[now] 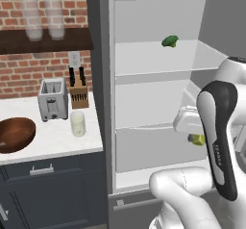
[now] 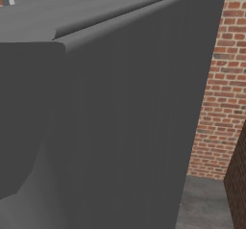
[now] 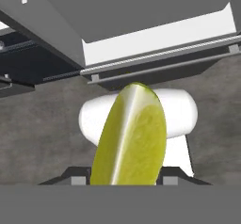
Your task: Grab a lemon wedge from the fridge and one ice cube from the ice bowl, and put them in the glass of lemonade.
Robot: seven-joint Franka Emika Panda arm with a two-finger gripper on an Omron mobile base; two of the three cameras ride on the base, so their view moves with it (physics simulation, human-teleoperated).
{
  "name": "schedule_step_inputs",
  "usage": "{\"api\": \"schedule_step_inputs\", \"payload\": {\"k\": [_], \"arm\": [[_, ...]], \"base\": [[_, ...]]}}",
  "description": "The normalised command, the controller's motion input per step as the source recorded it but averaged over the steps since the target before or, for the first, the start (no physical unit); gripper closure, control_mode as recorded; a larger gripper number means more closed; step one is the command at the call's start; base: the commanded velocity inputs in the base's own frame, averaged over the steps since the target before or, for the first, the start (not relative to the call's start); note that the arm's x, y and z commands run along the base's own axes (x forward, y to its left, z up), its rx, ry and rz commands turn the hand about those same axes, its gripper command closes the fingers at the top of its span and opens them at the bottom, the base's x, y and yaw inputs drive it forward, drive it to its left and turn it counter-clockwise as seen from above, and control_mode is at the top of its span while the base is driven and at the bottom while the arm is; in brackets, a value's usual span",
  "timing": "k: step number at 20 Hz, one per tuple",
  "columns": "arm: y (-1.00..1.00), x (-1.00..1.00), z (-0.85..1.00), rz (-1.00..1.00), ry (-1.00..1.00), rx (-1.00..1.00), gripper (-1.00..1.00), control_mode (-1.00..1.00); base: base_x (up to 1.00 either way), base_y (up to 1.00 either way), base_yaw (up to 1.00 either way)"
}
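Note:
The yellow-green lemon wedge (image 3: 129, 138) stands upright between my two fingertips, and my gripper (image 3: 124, 180) is shut on it. In the left base view the gripper (image 1: 194, 134) holds the lemon wedge (image 1: 197, 139) in front of the open fridge (image 1: 158, 103), level with its lower shelf. On the white counter to the left stand the glass of lemonade (image 1: 78, 123) and the brown wooden ice bowl (image 1: 17, 134). The ice cube is hidden from here.
The fridge's open dark grey door (image 2: 120, 108) stands close on the right. A green vegetable (image 1: 169, 41) lies on the top fridge shelf. A toaster (image 1: 53, 99) and a knife block (image 1: 79, 94) stand behind the glass. Two frosted jars (image 1: 43, 19) sit on the wall shelf.

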Motion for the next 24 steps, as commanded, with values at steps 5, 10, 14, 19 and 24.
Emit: {"api": "schedule_step_inputs", "payload": {"k": [5,10,14,19,24], "arm": [[0.02,-0.11,-0.11,0.00,0.06,0.00,1.00,1.00],[0.00,0.00,0.00,0.00,0.00,0.00,1.00,1.00],[0.00,0.00,0.00,0.00,0.00,0.00,1.00,1.00],[0.00,0.00,0.00,0.00,0.00,0.00,1.00,1.00],[0.00,0.00,0.00,0.00,0.00,0.00,1.00,1.00]], "base": [[-0.11,0.06,0.00],[-0.46,0.65,0.00],[-0.14,1.00,0.00],[0.36,1.00,-0.29],[0.67,0.70,-0.43]]}}
